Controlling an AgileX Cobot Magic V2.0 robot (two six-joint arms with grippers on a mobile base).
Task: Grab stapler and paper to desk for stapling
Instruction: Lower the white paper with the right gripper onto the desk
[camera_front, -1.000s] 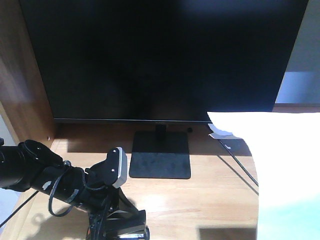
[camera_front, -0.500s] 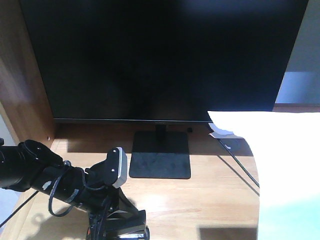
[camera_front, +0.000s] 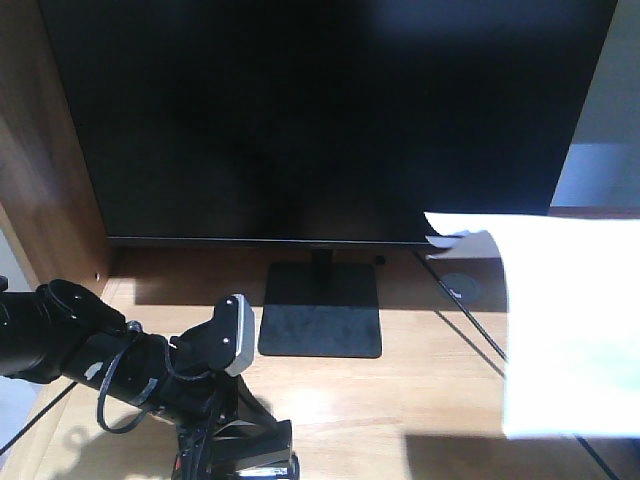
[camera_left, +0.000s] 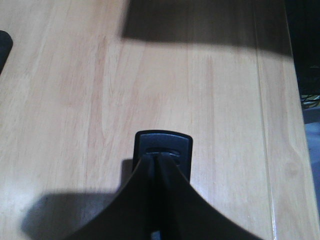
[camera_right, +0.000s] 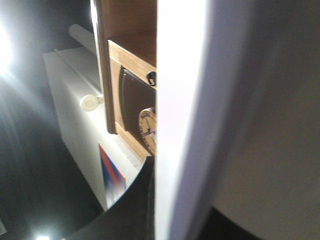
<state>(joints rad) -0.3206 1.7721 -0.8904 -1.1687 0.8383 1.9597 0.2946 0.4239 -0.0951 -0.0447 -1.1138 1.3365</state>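
two holds: left gripper (camera_left: 159, 161) on stapler (camera_left: 164, 144), right gripper (camera_right: 161, 212) on paper (camera_front: 562, 320).

Paper (camera_front: 565, 320): large plain white sheet, right side of front view, raised off the desk (camera_front: 420, 390), upper-left corner slightly curled, shadow thrown on the wood below. Edge-on and bright at centre of right wrist view. Stapler (camera_left: 164, 147): black, only a blunt rounded end showing, lower centre of left wrist view; contact with desk unclear. Desk: light wood grain, partly sunlit.
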